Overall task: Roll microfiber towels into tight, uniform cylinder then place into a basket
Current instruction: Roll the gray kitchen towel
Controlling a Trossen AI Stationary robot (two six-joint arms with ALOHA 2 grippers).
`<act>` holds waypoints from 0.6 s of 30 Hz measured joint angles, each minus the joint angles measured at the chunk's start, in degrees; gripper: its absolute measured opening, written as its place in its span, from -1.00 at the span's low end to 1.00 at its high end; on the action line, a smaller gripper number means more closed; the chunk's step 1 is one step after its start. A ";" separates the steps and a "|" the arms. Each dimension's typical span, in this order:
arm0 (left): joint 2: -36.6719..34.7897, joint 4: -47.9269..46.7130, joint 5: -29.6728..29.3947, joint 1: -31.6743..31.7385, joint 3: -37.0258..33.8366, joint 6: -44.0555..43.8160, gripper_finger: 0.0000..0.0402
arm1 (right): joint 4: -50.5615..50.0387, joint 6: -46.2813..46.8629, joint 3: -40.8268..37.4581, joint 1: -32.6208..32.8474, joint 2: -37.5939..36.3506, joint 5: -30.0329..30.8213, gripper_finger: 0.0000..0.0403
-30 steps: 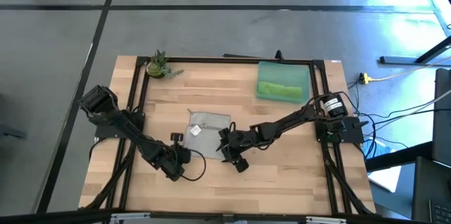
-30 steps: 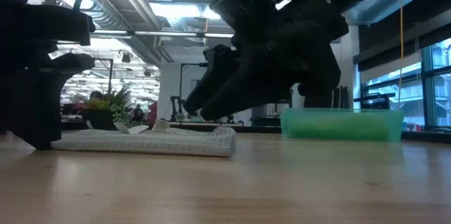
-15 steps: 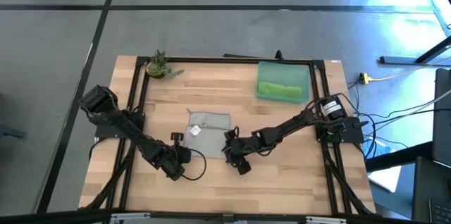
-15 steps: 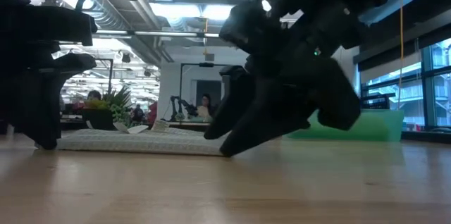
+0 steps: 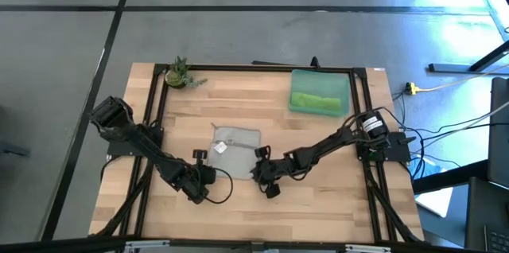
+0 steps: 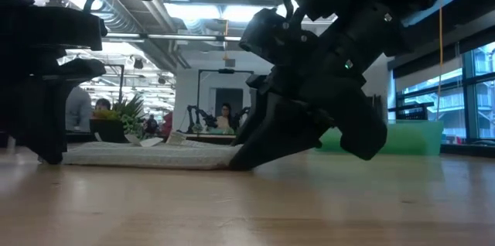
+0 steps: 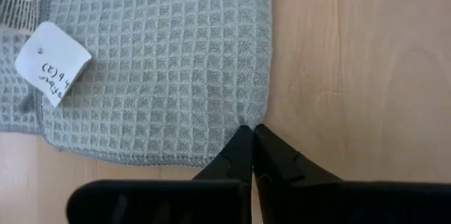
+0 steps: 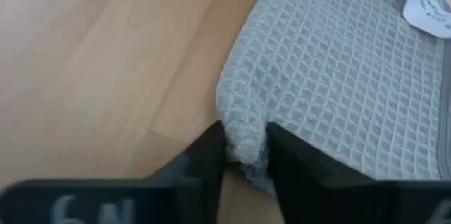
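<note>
Green towel lies rolled in the basket, long axis across. Grey towel lies flat, left gripper pinched on its corner, right gripper clamping the other.

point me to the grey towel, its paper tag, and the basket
grey towel (image 7: 162, 62), left wrist view, middle of the waffle weave.
paper tag (image 7: 53, 62), left wrist view, centre of the white label.
basket (image 5: 347, 87), high view, bare floor beside the green towel (image 5: 315, 102) inside.

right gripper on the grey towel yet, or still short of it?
Touching. The right wrist view shows the right gripper with a bunched corner of the grey towel pinched between its two fingers.
</note>
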 joint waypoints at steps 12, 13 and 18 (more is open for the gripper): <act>-1.62 -3.87 1.99 0.17 2.16 0.13 -1.00 | -0.52 0.12 -0.15 -0.20 -1.47 -2.19 -0.90; -2.28 -5.23 2.33 0.14 2.49 0.26 -1.00 | -0.67 0.15 0.03 -0.28 -1.60 -2.63 -0.91; -4.76 -8.14 1.96 1.61 4.60 0.19 -1.00 | -2.50 1.68 1.15 -0.93 -2.14 -5.42 -0.91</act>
